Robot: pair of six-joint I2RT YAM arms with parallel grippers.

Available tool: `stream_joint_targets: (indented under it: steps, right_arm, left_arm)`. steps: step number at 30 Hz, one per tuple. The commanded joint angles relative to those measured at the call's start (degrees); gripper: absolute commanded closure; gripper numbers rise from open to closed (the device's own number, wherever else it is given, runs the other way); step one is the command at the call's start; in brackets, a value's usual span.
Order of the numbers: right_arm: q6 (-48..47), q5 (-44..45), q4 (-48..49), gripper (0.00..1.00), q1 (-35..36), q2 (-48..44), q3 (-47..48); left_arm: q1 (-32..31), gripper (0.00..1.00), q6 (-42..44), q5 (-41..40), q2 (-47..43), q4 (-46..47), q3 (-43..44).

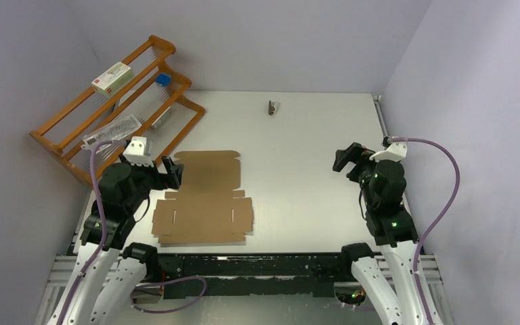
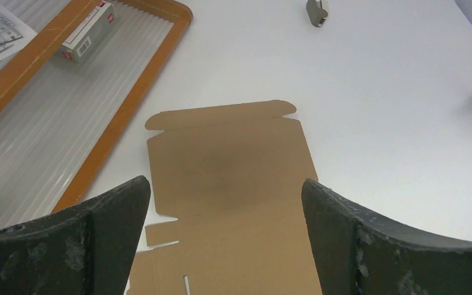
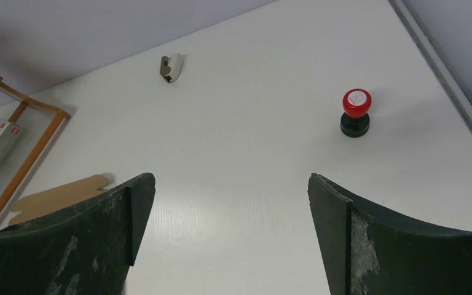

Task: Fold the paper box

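The surface (image 1: 298,149) carries the paper box (image 1: 203,203), a flat unfolded sheet on its left half, long axis running away from the arms. The left jaws, wide open and empty, hover at its left edge; the right jaws, equally open, hang well apart.

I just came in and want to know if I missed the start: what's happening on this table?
Nothing is being handled yet. The paper box lies flat and unfolded on the table, in front of the left arm. The left gripper is open and hovers above the sheet, holding nothing. The right gripper is also open and empty, off to the right and well clear of it.
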Motion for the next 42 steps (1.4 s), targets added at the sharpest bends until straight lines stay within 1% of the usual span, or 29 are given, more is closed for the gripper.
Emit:
stream_joint_targets:
  steps: [1, 9, 15, 19, 23, 28, 31, 34, 36, 40, 42]
  right_arm:
    - [-0.8, -1.8, 1.2, 0.00, 0.3, -1.0, -0.3]
    - [-0.6, -4.1, 0.9, 0.00, 0.2, 0.5, 0.5]
    - [-0.6, -7.5, 1.1, 0.00, 0.3, 1.3, 0.4]
    - [1.5, -15.1, 1.9, 0.00, 0.2, 4.0, -0.8]
    - [4.0, -22.4, 4.3, 0.00, 0.2, 8.1, -4.4]
    - [8.8, -32.7, 11.3, 0.00, 0.7, 12.2, -10.6]
    - [12.2, -35.5, 14.9, 0.02, 2.6, 14.7, -14.1]
    - [15.1, -36.3, 18.6, 0.05, 5.7, 18.0, -17.3]
    - [17.5, -36.1, 22.3, 0.06, 9.4, 20.2, -19.3]
    - [22.2, -31.3, 29.0, 0.08, 19.3, 24.8, -21.2]
    - [24.7, -30.2, 33.0, 0.12, 22.2, 27.5, -22.1]
  left_arm:
    - [-0.5, 0.02, 0.8, 1.7, 0.2, 1.6, -0.2]
    - [-0.5, 0.02, -0.3, 4.1, 0.6, 2.3, -0.7]
    - [-0.5, 0.02, -1.6, 1.8, 1.6, 0.8, -0.2]
    - [-0.5, 0.02, -5.3, 1.2, 4.1, -1.6, 0.6]
    - [-0.5, 0.02, -9.4, 2.0, 9.7, -5.6, 1.8]
    - [-0.5, 0.02, -12.7, 2.8, 16.5, -9.5, 1.8]
    - [-1.2, 0.02, -14.0, 3.2, 20.7, -11.0, 1.7]
    - [-3.6, 0.02, -15.9, 3.0, 24.0, -10.9, 1.4]
    - [-5.7, 0.02, -18.0, 2.6, 24.9, -9.4, -0.2]
    - [-10.0, 0.02, -22.7, 2.7, 25.7, -5.4, -4.2]
    - [-11.4, 0.02, -23.9, 2.9, 26.3, -3.7, -5.6]
